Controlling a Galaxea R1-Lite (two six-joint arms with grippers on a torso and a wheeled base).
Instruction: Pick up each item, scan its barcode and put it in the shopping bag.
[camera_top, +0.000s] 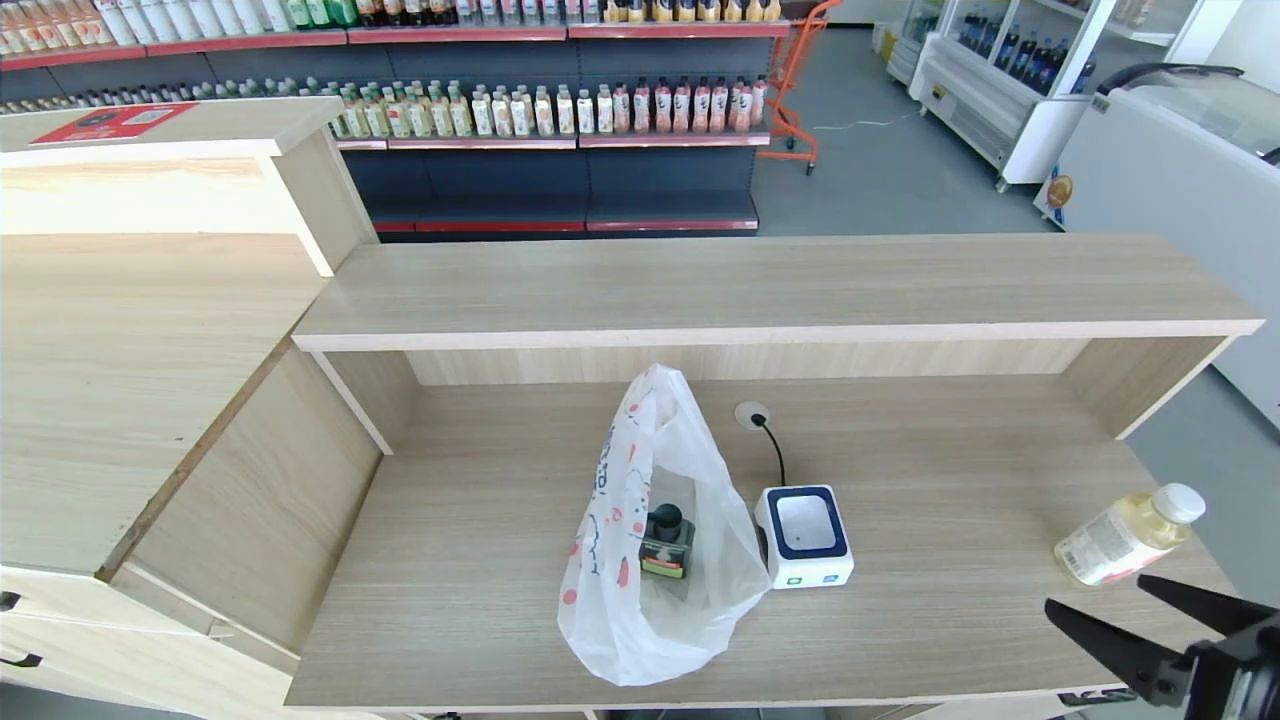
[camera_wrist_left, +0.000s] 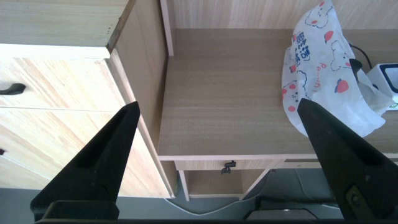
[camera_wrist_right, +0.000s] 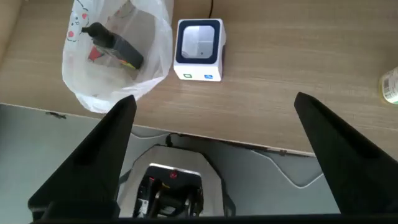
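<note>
A white plastic shopping bag (camera_top: 640, 560) with red prints stands open in the middle of the counter, with a dark bottle (camera_top: 665, 541) standing inside it. Right beside it sits the white and blue barcode scanner (camera_top: 803, 534). A bottle of yellow liquid with a white cap (camera_top: 1128, 535) stands at the counter's right end. My right gripper (camera_top: 1150, 615) is open just in front of that bottle, near the front edge. My left gripper (camera_wrist_left: 217, 155) is open, held off the counter's front left corner, away from the shopping bag (camera_wrist_left: 323, 62). The right wrist view looks down on the bag (camera_wrist_right: 115, 56) and scanner (camera_wrist_right: 199, 50).
A raised wooden shelf (camera_top: 770, 290) runs along the back of the counter. A taller cabinet (camera_top: 130, 380) walls the left side. The scanner's black cable (camera_top: 775, 445) runs to a grommet at the back. Bare counter lies between scanner and bottle.
</note>
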